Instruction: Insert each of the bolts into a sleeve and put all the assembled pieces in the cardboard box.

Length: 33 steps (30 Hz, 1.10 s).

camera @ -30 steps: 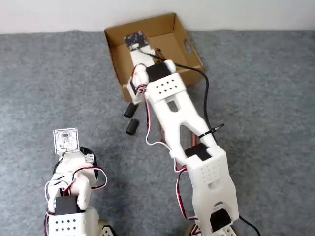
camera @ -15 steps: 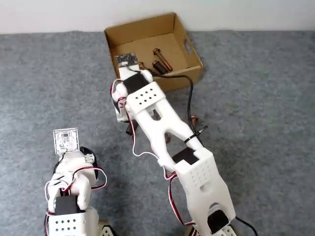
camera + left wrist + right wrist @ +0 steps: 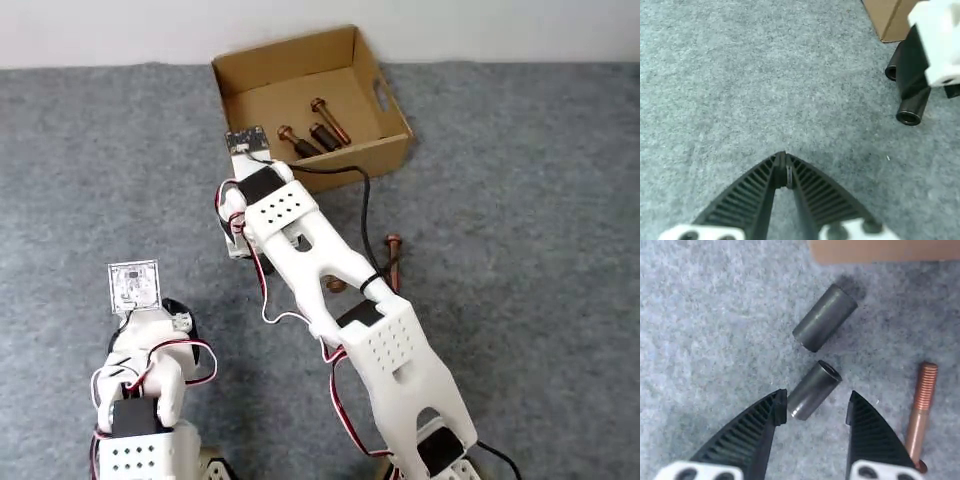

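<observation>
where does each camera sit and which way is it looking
High view: fixed above, looking down on the table, the box, the left arm and the right arm by the box.
Left wrist view: on the left arm, looking past its shut jaws over the table to two sleeves.
Right wrist view: on the right arm, looking down past its open jaws at a sleeve between them.
Shared: both wrist views show the sleeves.
</observation>
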Tool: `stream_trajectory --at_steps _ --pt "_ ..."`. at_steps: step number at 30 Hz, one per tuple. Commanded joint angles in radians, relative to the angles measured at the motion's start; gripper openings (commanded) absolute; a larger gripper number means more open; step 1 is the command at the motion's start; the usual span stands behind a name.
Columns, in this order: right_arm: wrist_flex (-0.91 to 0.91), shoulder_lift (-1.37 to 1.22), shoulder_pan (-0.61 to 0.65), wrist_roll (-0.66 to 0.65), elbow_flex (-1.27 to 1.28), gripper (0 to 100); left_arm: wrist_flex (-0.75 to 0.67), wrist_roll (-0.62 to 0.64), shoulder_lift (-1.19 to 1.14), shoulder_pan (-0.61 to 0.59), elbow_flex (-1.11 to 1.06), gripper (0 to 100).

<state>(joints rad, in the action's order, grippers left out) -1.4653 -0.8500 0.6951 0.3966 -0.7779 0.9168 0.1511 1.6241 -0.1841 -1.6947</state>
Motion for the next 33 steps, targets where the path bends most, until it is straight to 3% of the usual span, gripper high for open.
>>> stream_trajectory --at_steps 1,8,13,18,26,33 --pt "0.016 -0.013 0.012 0.011 -0.044 18.0 -0.029 0.008 0.009 -0.006 0.005 0" --pt "0.015 -0.071 0.008 0.011 -0.044 17.3 -0.029 0.008 0.009 -0.006 0.005 0" --pt "0.015 -0.085 0.008 0.011 -0.044 0.2 -0.029 0.008 0.009 -0.006 0.005 0" --pt "-0.013 -0.07 0.008 0.011 -0.069 0.6 -0.029 0.008 0.009 -0.005 0.005 0" --pt "-0.326 0.005 0.015 0.014 -0.288 0.8 -0.029 0.008 0.009 -0.002 0.005 0" --pt "-0.332 0.234 -0.013 0.038 -0.276 0.8 -0.025 0.008 0.008 0.031 0.005 1"
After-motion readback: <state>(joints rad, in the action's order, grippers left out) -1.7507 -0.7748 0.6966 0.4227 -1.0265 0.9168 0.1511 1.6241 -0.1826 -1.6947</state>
